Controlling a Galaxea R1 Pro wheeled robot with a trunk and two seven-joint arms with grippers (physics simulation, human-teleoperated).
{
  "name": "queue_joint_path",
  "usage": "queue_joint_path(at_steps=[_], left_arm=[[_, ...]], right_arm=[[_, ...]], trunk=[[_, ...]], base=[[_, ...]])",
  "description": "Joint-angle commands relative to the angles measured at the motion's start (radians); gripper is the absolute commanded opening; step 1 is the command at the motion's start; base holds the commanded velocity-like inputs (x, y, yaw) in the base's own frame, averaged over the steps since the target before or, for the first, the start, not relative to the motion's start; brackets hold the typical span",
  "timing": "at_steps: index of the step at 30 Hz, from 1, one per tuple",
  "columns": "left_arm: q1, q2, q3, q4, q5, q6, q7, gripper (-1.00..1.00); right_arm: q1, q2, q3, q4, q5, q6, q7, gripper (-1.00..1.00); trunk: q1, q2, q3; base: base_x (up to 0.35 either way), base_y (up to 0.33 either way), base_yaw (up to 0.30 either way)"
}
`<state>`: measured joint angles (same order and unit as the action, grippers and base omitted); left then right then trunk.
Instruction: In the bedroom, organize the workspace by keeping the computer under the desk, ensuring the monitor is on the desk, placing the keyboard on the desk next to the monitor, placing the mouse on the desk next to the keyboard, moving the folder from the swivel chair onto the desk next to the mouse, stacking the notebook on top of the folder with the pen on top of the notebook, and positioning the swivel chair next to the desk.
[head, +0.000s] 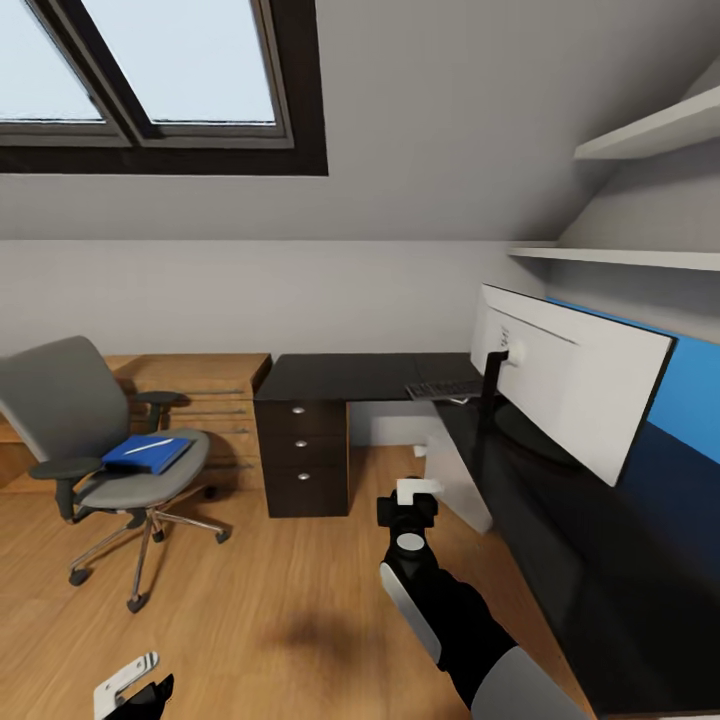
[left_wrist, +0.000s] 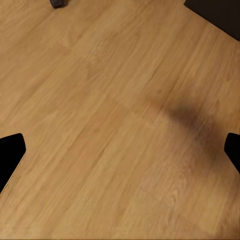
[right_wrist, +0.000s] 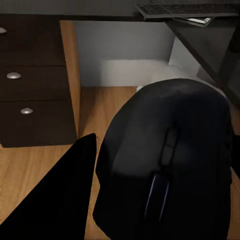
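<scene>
Right gripper (head: 408, 512) is clenching the black mouse (right_wrist: 167, 165), carrying it above the wooden floor (head: 280, 600) near the black L-shaped bench (head: 370, 375); the mouse's smooth rounded shell and wheel groove are showing large in the right wrist view. Left gripper (head: 130, 690) is hanging low over the floor with its fingers spread and nothing between them. On the bench, the flat dark keyboard (head: 445, 387) is lying beside the wide monitor (head: 575, 385); the mouse probably belongs just beside that keyboard, lowered flat and let go only once resting. Bright blue folder (head: 148, 453), with a thin white pen (head: 150, 445) on it, is waiting on the grey padded swivel chair (head: 90, 430), well apart from the bench's three silver-knobbed drawers (head: 300, 450)
</scene>
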<state>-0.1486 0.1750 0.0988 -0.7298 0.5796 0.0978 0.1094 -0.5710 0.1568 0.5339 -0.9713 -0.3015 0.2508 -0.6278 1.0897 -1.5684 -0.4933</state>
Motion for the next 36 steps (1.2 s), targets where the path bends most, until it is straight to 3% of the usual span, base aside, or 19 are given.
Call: queue_joint_path(at_steps=[1,5,18,30,36], left_arm=[[0.0,0.0,0.0,-0.002,0.01,-0.001,0.004,1.0],[0.0,0.0,-0.001,0.013,0.01,-0.03,0.004,1.0],[0.0,0.0,-0.001,0.017,0.009,-0.036,0.004,1.0],[0.0,0.0,-0.001,0.017,0.009,-0.035,0.004,1.0],[0.0,0.0,-0.001,0.017,0.009,-0.035,0.004,1.0]], right_arm=[[-0.001,0.0,0.003,-0.001,-0.004,0.006,-0.007,-1.0],[-0.001,0.0,0.003,-0.001,-0.004,0.006,-0.007,-1.0],[-0.001,0.0,0.003,-0.004,-0.002,0.005,-0.01,-1.0],[-0.001,-0.001,0.002,-0.004,-0.002,0.006,-0.011,-1.0],[-0.001,-0.002,0.002,-0.007,-0.001,0.005,-0.012,-1.0]], trunk=[[0.0,-0.001,-0.001],[0.0,-0.001,-0.001],[0.0,-0.001,0.008],[-0.046,0.083,0.048],[-0.069,0.125,0.067]], base=[[0.249,0.209,0.0],[0.256,0.202,0.0],[0.221,0.17,0.0],[0.008,0.002,0.0],[0.242,0.0,0.0]])
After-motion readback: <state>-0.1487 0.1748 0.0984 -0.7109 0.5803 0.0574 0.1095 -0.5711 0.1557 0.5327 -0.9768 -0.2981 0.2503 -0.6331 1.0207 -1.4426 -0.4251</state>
